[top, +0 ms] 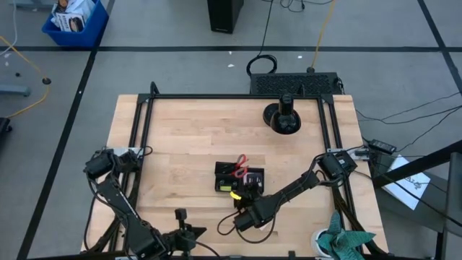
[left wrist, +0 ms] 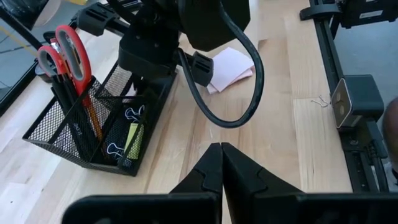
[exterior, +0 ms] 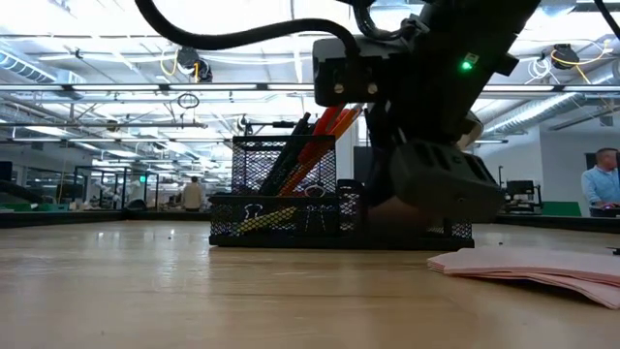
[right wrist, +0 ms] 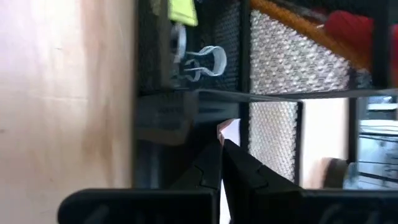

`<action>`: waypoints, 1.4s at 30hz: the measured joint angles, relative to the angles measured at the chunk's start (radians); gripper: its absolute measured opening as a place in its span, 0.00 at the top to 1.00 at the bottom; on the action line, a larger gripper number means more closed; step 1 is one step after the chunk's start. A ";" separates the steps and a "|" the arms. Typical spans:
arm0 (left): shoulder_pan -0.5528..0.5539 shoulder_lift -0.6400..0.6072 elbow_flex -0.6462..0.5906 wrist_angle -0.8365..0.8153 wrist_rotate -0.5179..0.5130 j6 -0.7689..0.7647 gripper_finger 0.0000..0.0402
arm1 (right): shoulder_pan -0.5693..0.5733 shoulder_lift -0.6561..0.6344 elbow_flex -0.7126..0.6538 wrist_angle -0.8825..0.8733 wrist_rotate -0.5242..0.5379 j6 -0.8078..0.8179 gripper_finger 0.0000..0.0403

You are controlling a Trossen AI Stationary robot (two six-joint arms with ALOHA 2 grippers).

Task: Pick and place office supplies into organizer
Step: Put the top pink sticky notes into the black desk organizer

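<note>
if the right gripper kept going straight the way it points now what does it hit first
Most likely the black mesh organizer: the shut right gripper points at its wall from close by, with a pale pink scrap at its tips. Exact depth is unclear.

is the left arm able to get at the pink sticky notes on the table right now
Probably yes, though not straight ahead. The pink sticky notes lie on bare table beside the organizer, but the right arm hangs between them and the shut left claw, which would likely need to skirt it.

The pale wooden table (top: 188,144) carries the black mesh organizer (top: 238,178) near its middle, a round black stand (top: 282,118) toward the far edge, pink sticky notes (left wrist: 231,67) lying flat beside the organizer.
</note>
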 joint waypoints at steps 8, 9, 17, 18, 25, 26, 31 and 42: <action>0.000 0.000 0.000 0.001 0.000 0.000 0.99 | 0.000 0.008 0.000 0.025 -0.043 0.010 1.00; 0.000 0.000 0.000 0.002 0.001 0.000 0.99 | -0.001 0.008 0.000 0.026 -0.048 0.015 1.00; 0.000 0.000 0.000 0.005 0.004 -0.002 0.99 | -0.007 0.008 0.000 0.026 -0.094 0.050 0.91; 0.000 0.000 0.000 0.007 0.004 -0.002 0.99 | -0.007 0.008 0.000 0.026 -0.094 0.052 0.89; 0.000 0.000 0.000 0.008 0.004 -0.002 0.99 | -0.009 0.008 0.000 0.027 -0.112 0.051 0.80; 0.000 0.000 0.000 0.008 0.004 -0.003 0.99 | -0.011 0.008 0.000 0.028 -0.116 0.053 0.79; 0.000 0.000 0.000 0.008 0.004 -0.004 0.99 | -0.015 0.008 0.000 0.030 -0.119 0.060 0.70; 0.000 0.000 0.000 0.008 0.005 -0.005 0.99 | 0.011 -0.071 0.000 0.018 -0.117 0.071 0.62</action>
